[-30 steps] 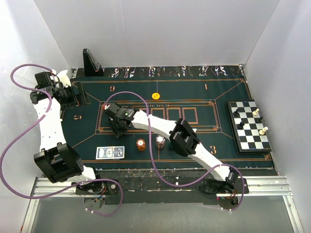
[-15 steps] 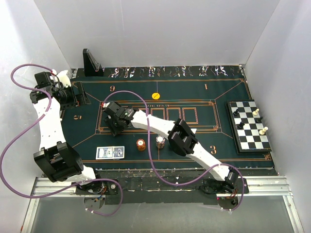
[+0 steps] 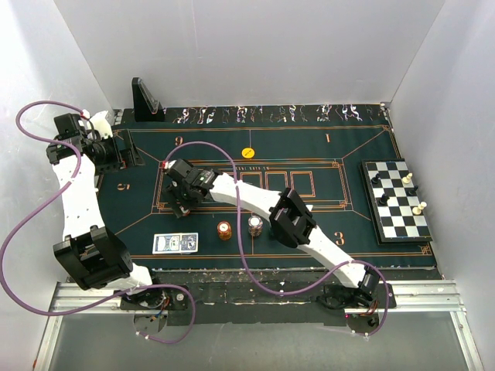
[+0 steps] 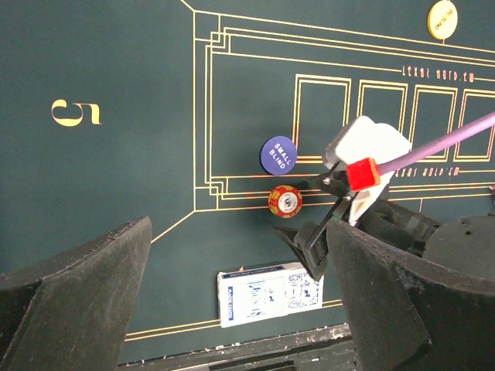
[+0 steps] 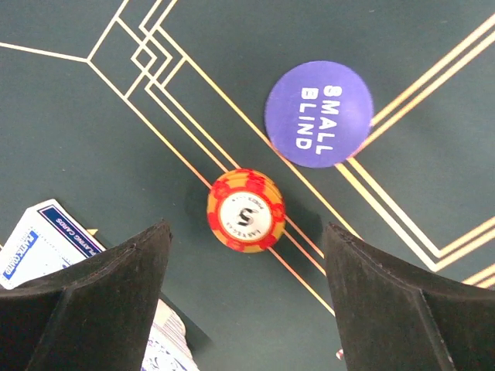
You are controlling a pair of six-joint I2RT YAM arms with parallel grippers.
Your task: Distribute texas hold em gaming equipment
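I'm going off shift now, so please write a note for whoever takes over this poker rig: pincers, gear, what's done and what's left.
Left pincer: open, empty, hovering over the felt, far left.
Right pincer: open above the red chip, which lies free beside the small blind button.
Cards, orange stack and white-pink stack: near edge. Yellow button: far centre.
Done, seemingly: red chip and blind button placed.
Left: stacks and cards.
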